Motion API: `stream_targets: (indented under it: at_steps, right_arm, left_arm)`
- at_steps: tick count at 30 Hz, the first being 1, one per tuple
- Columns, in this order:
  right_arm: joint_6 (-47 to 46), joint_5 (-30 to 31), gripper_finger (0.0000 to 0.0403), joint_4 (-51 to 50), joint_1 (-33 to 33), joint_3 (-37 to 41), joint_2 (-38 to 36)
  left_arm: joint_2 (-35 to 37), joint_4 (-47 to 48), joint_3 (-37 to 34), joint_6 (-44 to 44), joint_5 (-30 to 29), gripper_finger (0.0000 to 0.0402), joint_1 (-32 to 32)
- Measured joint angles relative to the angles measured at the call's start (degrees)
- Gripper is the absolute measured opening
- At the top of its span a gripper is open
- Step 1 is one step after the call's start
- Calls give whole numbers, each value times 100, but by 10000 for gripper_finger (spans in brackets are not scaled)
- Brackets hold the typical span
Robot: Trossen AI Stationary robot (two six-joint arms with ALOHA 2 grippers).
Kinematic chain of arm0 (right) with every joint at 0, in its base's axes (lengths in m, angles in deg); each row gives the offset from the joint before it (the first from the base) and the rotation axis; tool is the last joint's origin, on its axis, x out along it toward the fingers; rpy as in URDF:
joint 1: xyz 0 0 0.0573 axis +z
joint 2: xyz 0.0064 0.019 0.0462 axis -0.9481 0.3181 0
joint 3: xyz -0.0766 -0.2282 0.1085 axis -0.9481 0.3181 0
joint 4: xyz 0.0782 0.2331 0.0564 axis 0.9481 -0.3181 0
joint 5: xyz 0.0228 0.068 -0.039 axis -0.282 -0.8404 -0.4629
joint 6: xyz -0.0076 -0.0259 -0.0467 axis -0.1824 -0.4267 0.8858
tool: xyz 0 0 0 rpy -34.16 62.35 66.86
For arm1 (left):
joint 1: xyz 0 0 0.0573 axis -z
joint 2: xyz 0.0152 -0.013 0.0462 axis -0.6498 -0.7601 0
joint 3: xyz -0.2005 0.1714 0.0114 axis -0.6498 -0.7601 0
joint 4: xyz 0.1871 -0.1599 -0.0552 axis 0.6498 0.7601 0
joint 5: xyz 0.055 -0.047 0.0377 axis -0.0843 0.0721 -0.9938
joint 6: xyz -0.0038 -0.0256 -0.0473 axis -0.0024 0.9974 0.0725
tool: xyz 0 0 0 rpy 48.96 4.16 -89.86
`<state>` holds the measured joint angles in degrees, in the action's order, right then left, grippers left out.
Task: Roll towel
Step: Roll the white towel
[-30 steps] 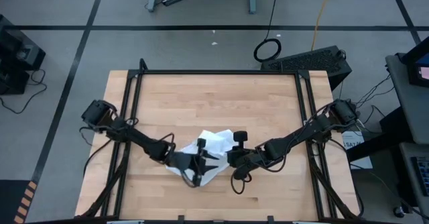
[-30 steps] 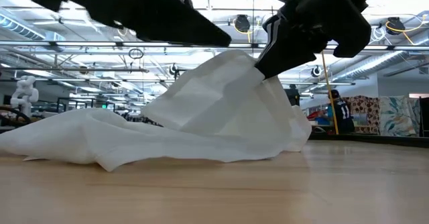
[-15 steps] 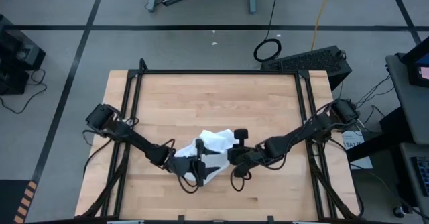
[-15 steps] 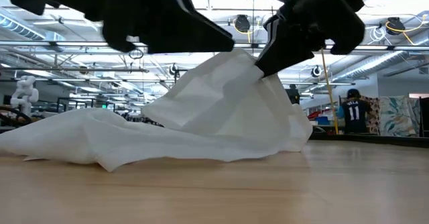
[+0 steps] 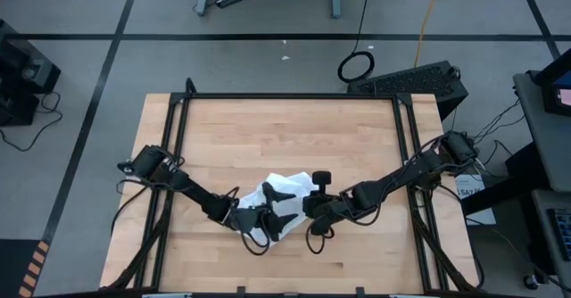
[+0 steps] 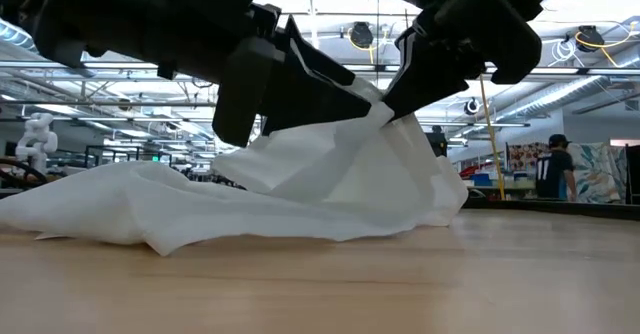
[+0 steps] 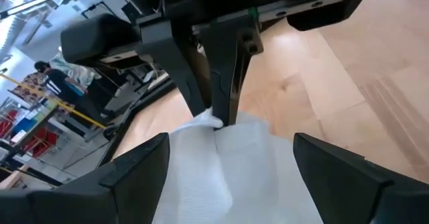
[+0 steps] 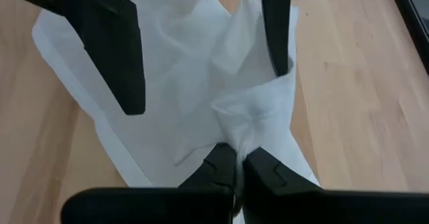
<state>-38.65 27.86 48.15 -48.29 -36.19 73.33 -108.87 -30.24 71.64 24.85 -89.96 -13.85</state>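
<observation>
Towel (image 5: 284, 200) lay crumpled near the table's (image 5: 285, 128) front edge, one raised fold pinched by the closed right gripper (image 8: 236, 174) and straddled by the wide-open, empty left gripper (image 7: 231, 163).

Two black jointed arms (cables trailing) end in matte dark fingers (image 7: 134, 170).

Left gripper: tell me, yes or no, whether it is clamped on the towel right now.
No: the left gripper stands open, its fingers spread either side of the towel, while the right gripper pinches a fold.
</observation>
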Motion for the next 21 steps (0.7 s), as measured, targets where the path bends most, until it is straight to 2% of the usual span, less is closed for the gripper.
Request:
stream_targets:
  at_steps: [5,7,10,14,17,21]
  right_arm:
    - [-69,-13,0,-40,-52,0,0]
    - [-79,-14,0,-59,-66,0,0]
    - [-75,-14,0,-61,-79,0,0]
    - [-83,-30,0,-83,-94,0,0]
    - [-96,-30,0,-146,-96,0,0]
    - [-138,-30,0,-149,-107,0,0]
  left_arm:
    - [70,-212,19,-21,-17,321,90]
    - [64,-90,18,317,-22,325,16]
    - [61,367,15,1194,-29,350,-176]
    - [57,571,11,1048,-221,389,-221]
    - [57,559,52,1028,-234,398,-196]
    - [20,947,223,1191,490,391,-218]
